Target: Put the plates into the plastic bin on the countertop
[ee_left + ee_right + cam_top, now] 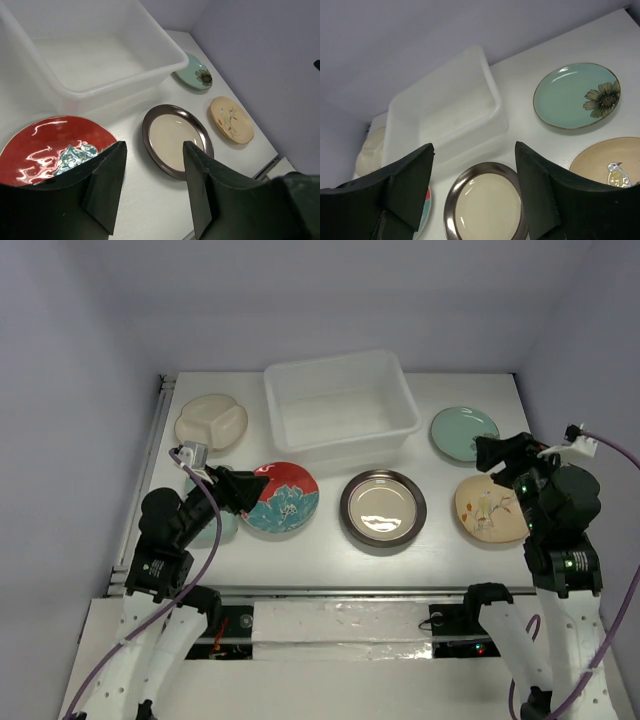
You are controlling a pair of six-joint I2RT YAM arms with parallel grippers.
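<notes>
White countertop (pixel 440 550) holds an empty bin (pixel 345 445), with every plate lying outside it. Left gripper (pixel 154 146), partly open and empty, hovers at the red plate (pixel 290 502) just before the bin; it should pinch the near rim squarely. Right gripper (pixel 474 147) gapes, holding nothing.
</notes>
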